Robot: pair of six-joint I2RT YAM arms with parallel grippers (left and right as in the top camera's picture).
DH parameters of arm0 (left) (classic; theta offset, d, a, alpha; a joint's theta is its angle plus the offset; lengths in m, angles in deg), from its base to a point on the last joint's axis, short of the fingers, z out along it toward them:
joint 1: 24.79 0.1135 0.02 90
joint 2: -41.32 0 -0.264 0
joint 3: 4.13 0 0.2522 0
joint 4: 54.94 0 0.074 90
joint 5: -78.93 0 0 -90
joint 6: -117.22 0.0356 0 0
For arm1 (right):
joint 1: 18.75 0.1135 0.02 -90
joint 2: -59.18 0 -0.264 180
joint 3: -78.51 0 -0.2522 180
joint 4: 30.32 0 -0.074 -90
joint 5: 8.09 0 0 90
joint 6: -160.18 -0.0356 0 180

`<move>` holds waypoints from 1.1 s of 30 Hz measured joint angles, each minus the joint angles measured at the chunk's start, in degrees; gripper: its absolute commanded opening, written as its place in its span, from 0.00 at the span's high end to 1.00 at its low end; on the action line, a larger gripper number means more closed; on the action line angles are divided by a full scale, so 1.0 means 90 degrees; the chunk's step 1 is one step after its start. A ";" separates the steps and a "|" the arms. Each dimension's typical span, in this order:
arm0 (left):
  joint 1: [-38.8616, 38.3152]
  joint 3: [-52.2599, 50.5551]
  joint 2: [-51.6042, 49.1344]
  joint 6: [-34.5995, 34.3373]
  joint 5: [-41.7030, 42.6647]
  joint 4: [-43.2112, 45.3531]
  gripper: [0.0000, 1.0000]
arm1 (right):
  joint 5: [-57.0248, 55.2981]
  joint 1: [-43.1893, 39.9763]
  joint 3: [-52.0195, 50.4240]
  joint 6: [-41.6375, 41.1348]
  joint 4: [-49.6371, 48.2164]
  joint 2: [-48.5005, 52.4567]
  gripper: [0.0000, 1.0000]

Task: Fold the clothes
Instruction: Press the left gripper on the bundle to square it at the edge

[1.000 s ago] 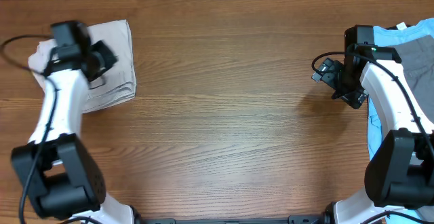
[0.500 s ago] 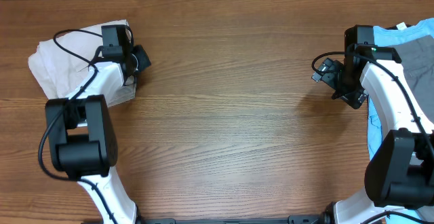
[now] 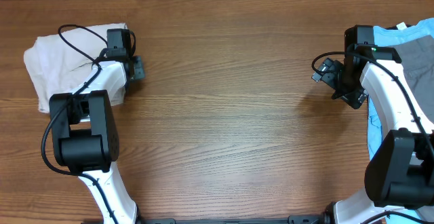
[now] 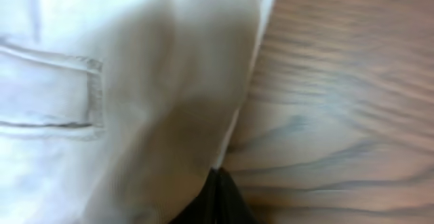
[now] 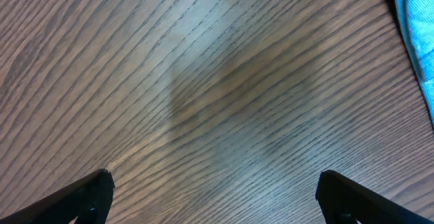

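The light beige cotton shorts [image 3: 64, 61] lie as a compact, rumpled bundle at the far left of the brown wood-grain table [image 3: 230, 115]. A stitched pocket [image 4: 54, 91] shows up close in the left wrist view. The left tool [image 3: 133, 68] sits at the bundle's right edge with its jaws shut. Its dark tip [image 4: 215, 200] meets the hem where cloth gives way to wood, and I cannot tell whether any fabric is pinched.

The fold looks nearly done but loose. A good finish would press along the top layer towards the far corner, flattening the puffed left side and squaring the edges, without dragging the whole bundle off the table.

The right tool [image 3: 332, 78] hangs well apart over bare wood with its jaws spread wide and holds nothing. It is just beside the light blue T-shirt [image 3: 407, 30] and the grey garment [image 3: 415, 53].

No brand, label or writing can be read anywhere.
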 measured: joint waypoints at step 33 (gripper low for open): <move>0.1331 0.0002 0.0005 0.0908 0.1180 0.0187 0.96 | 0.0000 0.0000 0.0000 -0.0002 0.0000 0.0000 0.00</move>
